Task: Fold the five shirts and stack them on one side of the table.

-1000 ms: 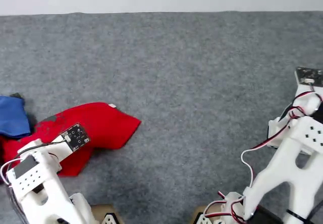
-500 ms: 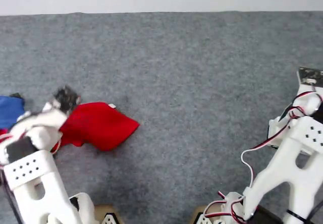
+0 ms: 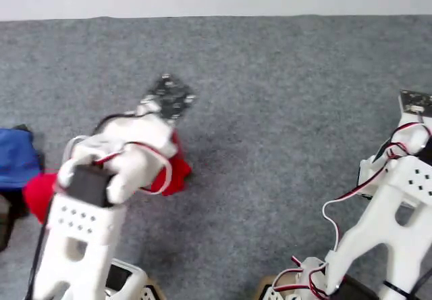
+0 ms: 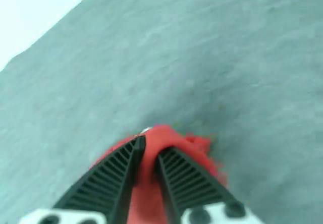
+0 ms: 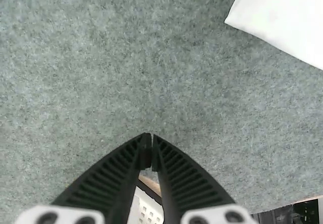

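Red shirt in L tool grip

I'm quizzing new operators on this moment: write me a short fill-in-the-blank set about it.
The left claw grips a crumpled cloth shirt coloured ____.
The empty right claw is ____.
The blue cloth shirt lies on the ____ arm's side of the grey carpeted table.
Missing: red; shut; left.

Red shirt — bunched, w/ one end pinched in left gripper — near blue shirt (rumpled) at left.
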